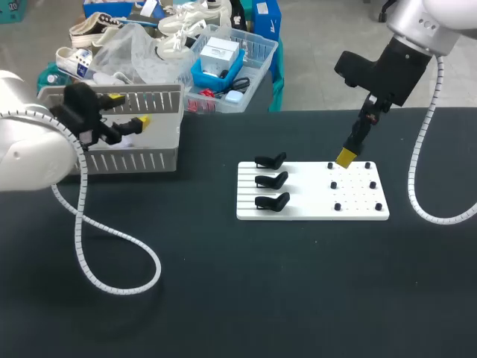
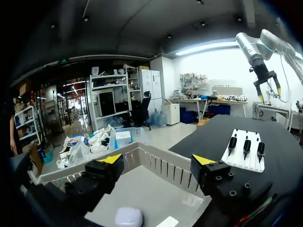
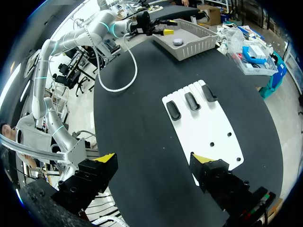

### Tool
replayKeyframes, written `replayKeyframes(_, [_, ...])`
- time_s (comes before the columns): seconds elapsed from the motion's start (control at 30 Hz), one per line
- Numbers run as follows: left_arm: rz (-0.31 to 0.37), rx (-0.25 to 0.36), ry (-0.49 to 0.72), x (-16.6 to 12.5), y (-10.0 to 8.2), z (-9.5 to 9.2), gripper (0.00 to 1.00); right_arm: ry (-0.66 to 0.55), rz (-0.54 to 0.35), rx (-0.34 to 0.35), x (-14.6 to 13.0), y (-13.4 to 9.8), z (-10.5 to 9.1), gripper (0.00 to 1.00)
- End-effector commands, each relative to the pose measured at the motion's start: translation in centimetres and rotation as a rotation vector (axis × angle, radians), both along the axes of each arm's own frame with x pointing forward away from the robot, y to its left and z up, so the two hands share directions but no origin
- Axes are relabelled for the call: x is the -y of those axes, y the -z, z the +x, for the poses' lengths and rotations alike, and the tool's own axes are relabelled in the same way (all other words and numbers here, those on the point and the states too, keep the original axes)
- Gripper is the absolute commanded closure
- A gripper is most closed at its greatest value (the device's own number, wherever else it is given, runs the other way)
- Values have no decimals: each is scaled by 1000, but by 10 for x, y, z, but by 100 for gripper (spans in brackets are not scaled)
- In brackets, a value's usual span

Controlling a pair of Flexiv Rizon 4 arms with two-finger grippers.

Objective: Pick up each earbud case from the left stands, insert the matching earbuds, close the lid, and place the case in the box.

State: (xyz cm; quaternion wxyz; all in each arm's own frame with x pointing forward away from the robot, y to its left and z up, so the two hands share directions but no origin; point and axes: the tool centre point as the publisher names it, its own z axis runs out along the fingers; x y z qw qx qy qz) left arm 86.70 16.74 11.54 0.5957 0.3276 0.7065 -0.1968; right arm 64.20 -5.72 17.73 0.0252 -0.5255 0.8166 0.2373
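Because the only case in sight lies inside the box, key relation: the earbud case (image 2: 129, 216) rests on the box floor just under the left tool (image 2: 157, 161), between the lines of its two fingers. The left arm is therefore much the nearer, and the right arm is well apart from the case, across the table (image 1: 298, 298).
Left tool: hangs over the box with its fingers spread wide, gripping nothing.
Right tool (image 1: 345, 156): hangs above the pegged right end of the board with its fingers spread, gripping nothing.
Box (image 1: 160, 160): a pale slatted basket at the table's far left.
Earbud case: small, rounded and pale, and its lid looks closed. I cannot tell which way its long axis runs.
Stands (image 1: 272, 180): three black cradles in a column on the board's left half. Each has its long axis running across the board toward the pegs, and all three look bare.
Board (image 1: 313, 212): a white plate near the middle of the table, well apart from the box.
Pegs (image 1: 352, 184): small black studs on the board's right half. They all look bare, and none holds an earbud.
Stage, as a judgement: with the stands bare and a case in the box, the task looks near its end.
Next move, as a judgement: if a stand were to be reached, the right arm is closer, and the stands lie to that tool's left.
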Motion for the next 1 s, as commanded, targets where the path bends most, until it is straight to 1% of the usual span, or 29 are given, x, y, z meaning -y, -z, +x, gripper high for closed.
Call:
replayKeyframes(0.03, [-54,97,2,11,-31,-63,0,0,1,1,0,0,0,0])
replayKeyframes(0.13, [-78,125,48,24,-43,-82,0,0,1,1,0,0,0,0])
replayKeyframes(0.17, [-95,122,62,27,-45,-88,0,0,1,1,0,0,0,0])
replayKeyframes(0.2, [-129,114,73,30,-47,-91,0,0,1,1,0,0,0,0])
replayKeyframes(0.23, [-133,113,90,34,-49,-97,0,0,1,1,0,0,0,0])
replayKeyframes(0.27, [-120,115,111,38,-51,-102,0,0,1,1,0,0,0,0])
replayKeyframes(0.33, [-126,99,148,47,-54,-114,0,0,1,1,0,0,0,0])
replayKeyframes(0.47, [-106,68,200,61,-59,-132,0,0,1,1,0,0,0,0])
replayKeyframes(0.5, [-88,60,211,64,-61,-136,0,0,1,1,0,0,0,0])
replayKeyframes(0.57, [-87,32,232,69,-63,-140,0,0,1,1,0,0,0,0])
replayKeyframes(0.63, [-54,13,252,76,-65,-145,0,0,1,1,0,0,0,0])
replayKeyframes(0.7, [-41,-7,261,80,-65,-148,0,0,1,1,0,0,0,0])
replayKeyframes(0.8, [3,-56,295,91,-61,-153,0,0,1,1,0,0,0,0])
replayKeyframes(0.87, [21,-89,326,96,-58,-155,0,0,1,1,0,0,0,0])
replayKeyframes(1.0, [60,-145,346,102,-49,-157,0,0,1,1,0,0,0,0])
